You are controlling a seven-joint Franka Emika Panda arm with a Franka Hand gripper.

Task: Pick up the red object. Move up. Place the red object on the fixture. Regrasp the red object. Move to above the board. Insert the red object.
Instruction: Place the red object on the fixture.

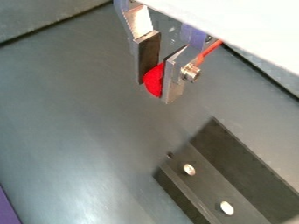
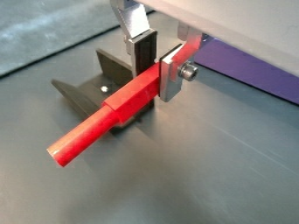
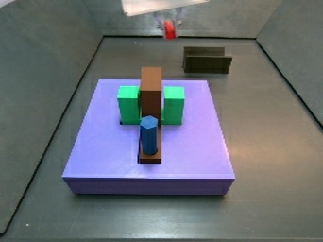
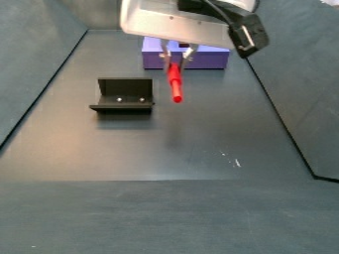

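Observation:
My gripper [image 2: 156, 73] is shut on one end of the red object [image 2: 100, 127], a thin bright red peg that sticks out from between the fingers. In a side view the gripper [image 4: 176, 57] holds the red object [image 4: 175, 82] in the air, off the floor. It hangs beside the fixture [image 4: 123, 96], a small dark block with an open trough top. In a wrist view only the peg's red end [image 1: 149, 85] shows between the pads, with the fixture [image 1: 228, 179] below. The lavender board [image 3: 151, 151] lies apart from the gripper [image 3: 168, 25].
On the board stand two green blocks [image 3: 130, 104], an upright brown bar [image 3: 151, 90] and a blue peg [image 3: 147, 135]. Dark walls [image 3: 51, 85] slope up around the grey floor [image 4: 172, 159]. The board's edge [image 2: 251, 70] shows behind the fingers.

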